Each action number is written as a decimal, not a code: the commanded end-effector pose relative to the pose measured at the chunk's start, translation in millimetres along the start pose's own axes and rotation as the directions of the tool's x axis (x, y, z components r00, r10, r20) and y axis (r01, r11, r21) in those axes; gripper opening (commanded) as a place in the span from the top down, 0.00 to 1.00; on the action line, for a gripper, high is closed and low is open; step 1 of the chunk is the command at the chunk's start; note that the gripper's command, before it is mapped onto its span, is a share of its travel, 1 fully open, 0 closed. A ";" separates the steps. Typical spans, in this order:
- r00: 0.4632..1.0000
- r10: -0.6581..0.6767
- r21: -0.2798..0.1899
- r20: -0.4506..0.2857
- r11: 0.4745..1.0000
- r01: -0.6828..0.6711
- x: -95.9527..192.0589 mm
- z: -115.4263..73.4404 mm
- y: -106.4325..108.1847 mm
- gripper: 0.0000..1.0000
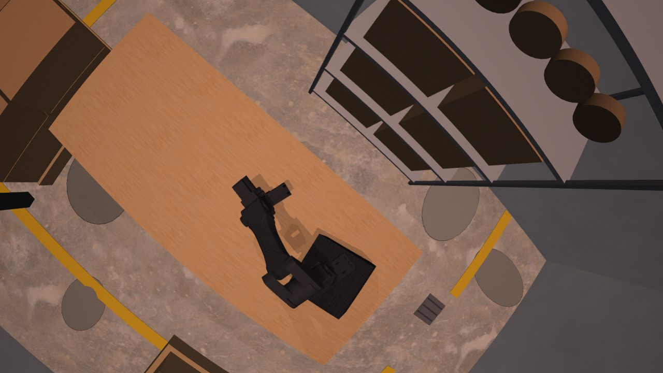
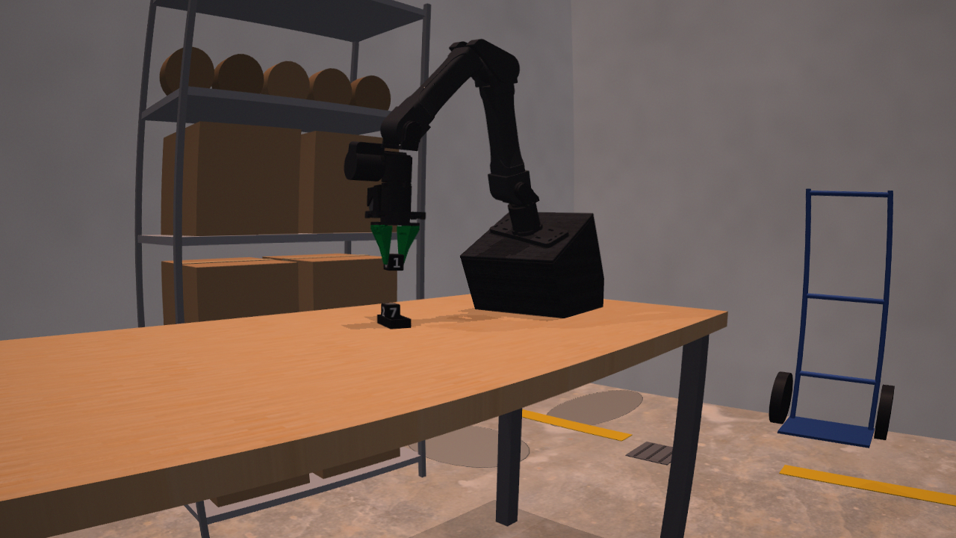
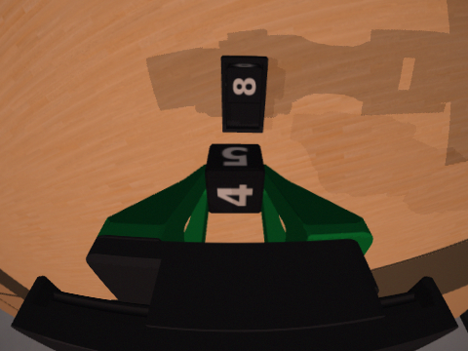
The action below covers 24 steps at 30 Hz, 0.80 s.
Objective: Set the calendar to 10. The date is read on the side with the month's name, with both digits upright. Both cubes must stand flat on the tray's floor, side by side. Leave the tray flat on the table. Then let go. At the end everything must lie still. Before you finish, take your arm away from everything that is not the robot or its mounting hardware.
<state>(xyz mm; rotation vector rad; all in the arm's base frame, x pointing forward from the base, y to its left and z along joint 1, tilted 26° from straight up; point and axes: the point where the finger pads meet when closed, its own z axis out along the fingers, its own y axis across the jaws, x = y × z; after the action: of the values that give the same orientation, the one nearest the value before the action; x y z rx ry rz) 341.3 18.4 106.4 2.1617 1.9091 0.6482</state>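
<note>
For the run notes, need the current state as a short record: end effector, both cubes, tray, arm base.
end effector: closed on cube A, above table
cube A: lifted; shows 1, 4, 5
cube B: in tray; 8 on top, 7 on a side
tray: on table
base: on table
</note>
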 end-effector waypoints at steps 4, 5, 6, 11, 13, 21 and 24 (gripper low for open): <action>1.000 0.003 0.013 0.003 1.000 -0.003 -0.4 -3.9 -3.3 0.74; 1.000 0.002 0.013 0.003 1.000 -0.002 -0.4 -3.9 -3.3 0.74; 1.000 -0.003 0.013 0.003 1.000 0.003 -0.1 -3.9 -3.3 0.74; 0.997 -0.071 0.014 0.002 0.997 0.071 3.7 -3.3 -2.7 0.74; 0.985 -0.175 0.015 0.001 0.985 0.175 9.5 -2.4 -1.9 0.74; 0.870 -0.494 0.016 -0.005 0.870 0.494 29.0 0.3 0.0 0.74; 0.783 -0.622 0.016 -0.008 0.783 0.622 38.1 1.3 0.6 0.74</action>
<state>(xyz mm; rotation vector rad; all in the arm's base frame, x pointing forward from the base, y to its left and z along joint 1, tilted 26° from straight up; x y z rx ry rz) 343.2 56.3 107.8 1.5595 2.3628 0.5438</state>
